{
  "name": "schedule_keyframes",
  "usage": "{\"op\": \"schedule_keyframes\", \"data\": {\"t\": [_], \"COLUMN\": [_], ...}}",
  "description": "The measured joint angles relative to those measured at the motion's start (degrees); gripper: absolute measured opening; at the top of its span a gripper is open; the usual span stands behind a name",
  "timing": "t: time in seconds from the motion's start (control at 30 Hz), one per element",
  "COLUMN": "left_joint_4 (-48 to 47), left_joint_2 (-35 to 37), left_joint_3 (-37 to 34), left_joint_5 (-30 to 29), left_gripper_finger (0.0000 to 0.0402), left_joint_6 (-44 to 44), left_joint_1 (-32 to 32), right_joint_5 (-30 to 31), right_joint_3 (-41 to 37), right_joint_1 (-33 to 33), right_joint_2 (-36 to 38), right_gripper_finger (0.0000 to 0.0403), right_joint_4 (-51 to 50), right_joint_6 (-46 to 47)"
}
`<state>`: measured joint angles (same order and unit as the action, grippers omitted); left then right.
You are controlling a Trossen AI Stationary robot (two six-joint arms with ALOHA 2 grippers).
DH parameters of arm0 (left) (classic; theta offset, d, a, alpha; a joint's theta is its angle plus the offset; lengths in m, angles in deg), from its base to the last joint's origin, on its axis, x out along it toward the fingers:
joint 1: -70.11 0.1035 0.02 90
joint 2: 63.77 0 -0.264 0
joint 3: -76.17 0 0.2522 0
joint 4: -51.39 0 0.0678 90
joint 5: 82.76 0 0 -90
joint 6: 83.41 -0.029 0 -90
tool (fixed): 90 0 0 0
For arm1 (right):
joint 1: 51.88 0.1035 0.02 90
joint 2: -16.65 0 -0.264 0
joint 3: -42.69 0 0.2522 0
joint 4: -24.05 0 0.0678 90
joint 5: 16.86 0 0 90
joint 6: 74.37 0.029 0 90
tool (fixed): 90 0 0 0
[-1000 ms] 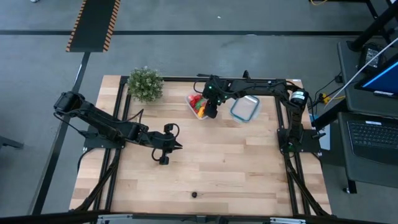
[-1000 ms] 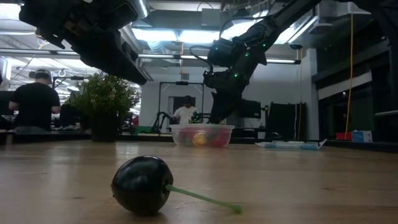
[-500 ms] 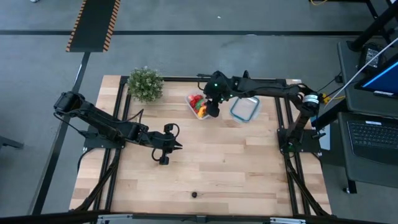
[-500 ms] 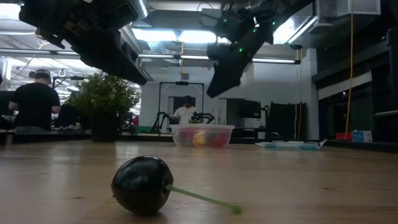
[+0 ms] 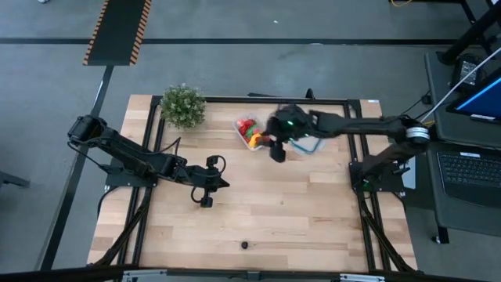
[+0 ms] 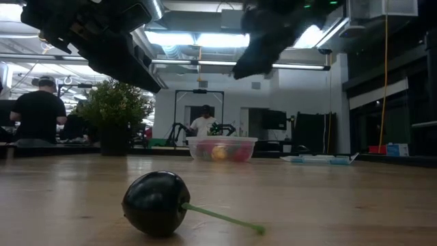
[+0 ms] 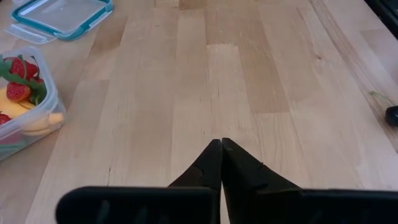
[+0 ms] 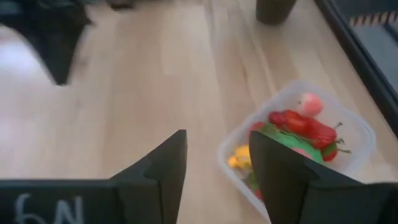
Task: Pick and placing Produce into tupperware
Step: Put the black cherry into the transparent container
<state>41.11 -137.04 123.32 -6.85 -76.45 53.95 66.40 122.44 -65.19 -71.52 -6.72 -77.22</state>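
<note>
The clear tupperware (image 5: 250,132) stands at the table's far middle, filled with toy produce: red berries, a yellow piece and green ones (image 8: 297,132). A dark round toy fruit with a green stem (image 6: 156,203) lies alone on the wood near the front edge (image 5: 245,244). My right gripper (image 8: 214,167) hovers open and empty above the table, just right of and nearer than the tub (image 5: 278,153). My left gripper (image 7: 221,144) is shut and empty above the table's left middle (image 5: 206,197).
A bushy potted plant (image 5: 182,105) stands at the far left corner. A clear lid with a blue rim (image 5: 308,138) lies right of the tub. Bare wood spreads across the middle and near side. People stand in the room beyond the table (image 6: 37,109).
My right gripper has risen from just over the tub and drawn back toward the table's near edge and a little to the right, tipping less steeply downward. It has stayed open and empty. The tub and its produce have not moved.
</note>
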Motion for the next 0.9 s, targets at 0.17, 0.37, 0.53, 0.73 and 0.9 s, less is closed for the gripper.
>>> {"op": "schedule_keyframes", "data": {"t": [0.17, 0.37, 0.53, 0.73, 0.9], "left_joint_4": [0.3, 2.7, 5.9, 6.6, 6.6], "left_joint_2": [0.0, 0.0, 0.0, 0.0, -0.3], "left_joint_3": [0.0, 0.0, 0.0, 0.0, 0.0], "left_joint_5": [0.0, 0.0, 0.0, 2.7, 7.8], "left_gripper_finger": [0.0005, 0.0020, 0.0029, 0.0035, 0.0024], "left_joint_6": [0.0, 0.4, 0.4, 0.2, 0.2], "left_joint_1": [0.0, 0.0, 0.0, 0.0, -0.1], "right_joint_5": [0.0, -0.1, -0.5, -0.5, -0.5], "right_joint_3": [-15.3, -27.5, -35.5, -45.5, -51.7], "right_joint_1": [2.7, 6.0, 9.8, 14.8, 18.0], "right_joint_2": [11.4, 24.4, 33.7, 40.3, 40.1], "right_gripper_finger": [0.0174, 0.0174, 0.0174, 0.0174, 0.0174], "right_joint_4": [13.4, 23.9, 29.7, 38.4, 46.8], "right_joint_6": [3.0, 4.3, 4.3, 4.4, 7.3]}}
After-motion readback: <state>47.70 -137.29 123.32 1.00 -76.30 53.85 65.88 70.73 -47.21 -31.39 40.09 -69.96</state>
